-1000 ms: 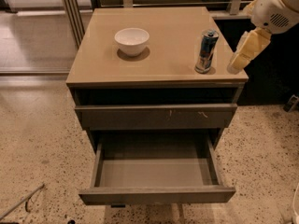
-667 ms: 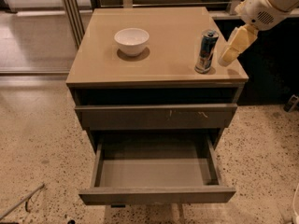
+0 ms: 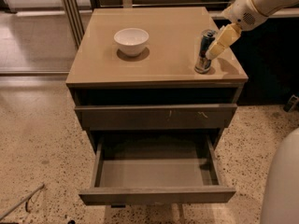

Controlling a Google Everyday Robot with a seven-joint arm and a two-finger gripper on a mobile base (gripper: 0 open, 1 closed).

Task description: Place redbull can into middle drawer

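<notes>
The redbull can (image 3: 203, 55), slim and blue-and-silver, stands upright near the right front corner of the cabinet top (image 3: 163, 55). My gripper (image 3: 216, 48) reaches in from the upper right and sits right against the can's upper right side, overlapping it in this view. The middle drawer (image 3: 156, 171) is pulled out below, with a bare flat inside and a plain front (image 3: 156, 195). It lies well below and in front of the can.
A white bowl (image 3: 131, 40) stands on the cabinet top to the left of the can. A shut drawer front with small pale scratches (image 3: 154, 116) sits above the open drawer. A white rounded body (image 3: 282, 181) fills the lower right corner. Speckled floor surrounds the cabinet.
My gripper has moved left and slightly down, from beside the cabinet's right edge to the can's upper right side. The can, bowl and drawer have not moved.
</notes>
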